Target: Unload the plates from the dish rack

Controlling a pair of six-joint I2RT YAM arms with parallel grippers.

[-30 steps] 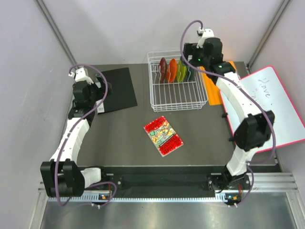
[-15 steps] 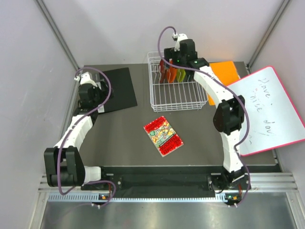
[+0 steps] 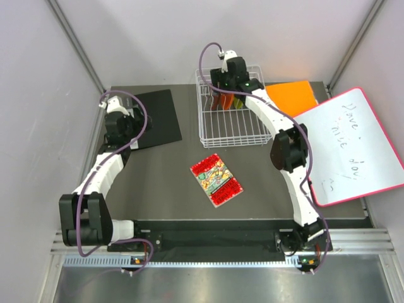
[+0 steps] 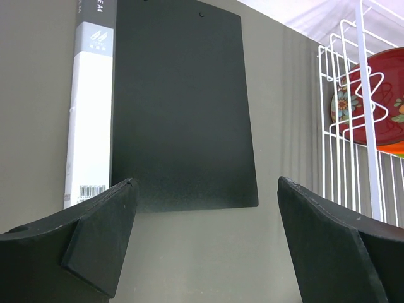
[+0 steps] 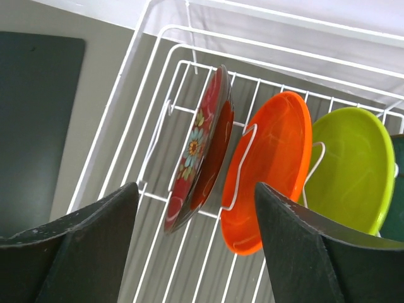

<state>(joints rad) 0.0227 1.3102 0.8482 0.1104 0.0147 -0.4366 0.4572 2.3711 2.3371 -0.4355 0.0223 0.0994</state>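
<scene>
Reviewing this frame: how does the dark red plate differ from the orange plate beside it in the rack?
The dark red plate carries a floral pattern; the orange plate is plain. The dark red plate ends the row, while the orange plate sits between it and the lime green plate. Both stand on edge in the dish rack.

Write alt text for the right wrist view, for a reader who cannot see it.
The right hand, open and empty, hangs over the white wire dish rack. Four plates stand upright in it, side by side: a dark red plate with flowers, an orange plate, a lime green plate and a dark green plate.
</scene>
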